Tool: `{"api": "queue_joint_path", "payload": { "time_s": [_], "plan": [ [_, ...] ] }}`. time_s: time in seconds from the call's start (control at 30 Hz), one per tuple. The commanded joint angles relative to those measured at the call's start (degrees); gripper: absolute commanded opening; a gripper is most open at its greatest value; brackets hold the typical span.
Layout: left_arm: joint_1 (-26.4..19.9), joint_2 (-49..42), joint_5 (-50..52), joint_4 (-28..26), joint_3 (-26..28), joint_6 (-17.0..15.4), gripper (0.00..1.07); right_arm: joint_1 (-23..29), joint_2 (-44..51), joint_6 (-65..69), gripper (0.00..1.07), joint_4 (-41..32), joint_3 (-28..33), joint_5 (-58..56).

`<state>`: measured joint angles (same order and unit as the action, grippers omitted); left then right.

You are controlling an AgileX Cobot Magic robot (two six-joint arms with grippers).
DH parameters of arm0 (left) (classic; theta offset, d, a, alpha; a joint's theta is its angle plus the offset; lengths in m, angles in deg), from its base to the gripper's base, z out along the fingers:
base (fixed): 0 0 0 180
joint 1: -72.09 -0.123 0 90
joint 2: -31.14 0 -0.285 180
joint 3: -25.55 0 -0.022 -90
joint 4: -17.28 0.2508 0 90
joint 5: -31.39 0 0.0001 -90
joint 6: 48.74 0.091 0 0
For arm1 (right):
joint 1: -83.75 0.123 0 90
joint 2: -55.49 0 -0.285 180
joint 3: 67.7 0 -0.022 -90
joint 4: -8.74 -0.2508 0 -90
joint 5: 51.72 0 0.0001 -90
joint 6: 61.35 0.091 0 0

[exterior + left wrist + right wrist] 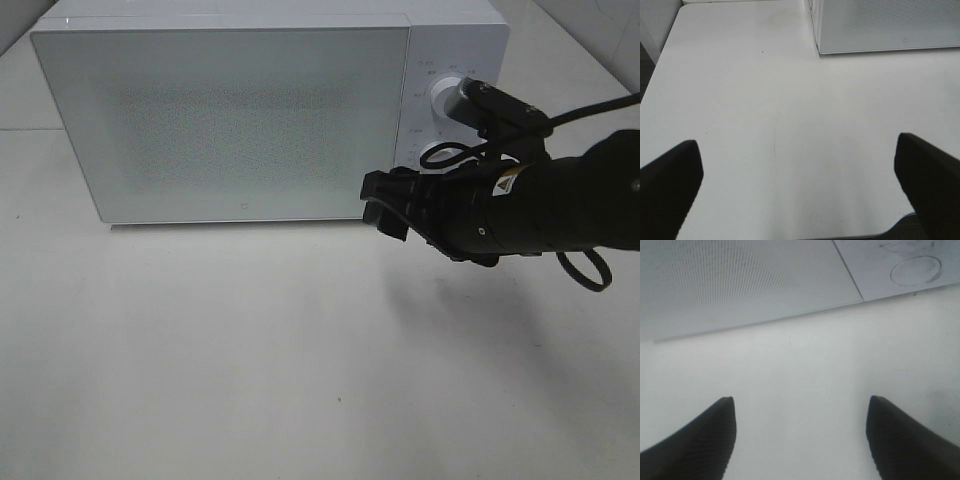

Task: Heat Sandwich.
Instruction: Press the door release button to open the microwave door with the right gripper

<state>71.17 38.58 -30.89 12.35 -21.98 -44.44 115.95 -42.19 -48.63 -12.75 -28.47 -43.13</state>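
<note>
The sandwich is out of view in every frame. A white microwave (230,120) stands at the back of the table with its door shut. My right gripper (385,205) hangs just in front of the door's lower right corner, pointing left, below the control panel. In the right wrist view the right gripper (800,405) is open, nothing between its black fingers (715,435), with the microwave's (740,280) bottom edge close ahead. My left gripper (797,142) is open and empty over bare table, and the microwave's (890,25) near corner lies far ahead of it.
Two round knobs (447,95) (437,155) sit on the microwave's right panel; the flat round button below them (916,270) shows in the right wrist view. The white table (250,360) spreads out in front. Its near edge (865,234) shows by the left gripper.
</note>
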Motion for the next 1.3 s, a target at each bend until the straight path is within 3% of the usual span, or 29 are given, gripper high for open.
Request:
{"api": "queue_joint_path", "payload": {
  "time_s": [0.03, 0.27, 0.43, 1.3],
  "plan": [
    [-0.1, -0.8, 0.9, -0.5, 0.1, -0.2, 1.0, -0.2, 1.4, -7.2, 0.71, 2.5, -2.3, -8.6],
    [-0.1, -0.8, 0.9, -0.5, 0.1, -0.2, 1.0, -0.2, 6.0, -7.6, 0.71, 14.8, -6.5, -23.7],
    [-0.1, -0.8, 0.9, -0.5, 0.1, -0.2, 1.0, -0.2, 10.8, -7.4, 0.71, 19.8, -7.5, -31.6],
    [-0.1, -0.8, 0.9, -0.5, 0.1, -0.2, 1.0, -0.2, 40.6, -7.4, 0.71, 22.6, -7.5, -60.4]
  ]
}}
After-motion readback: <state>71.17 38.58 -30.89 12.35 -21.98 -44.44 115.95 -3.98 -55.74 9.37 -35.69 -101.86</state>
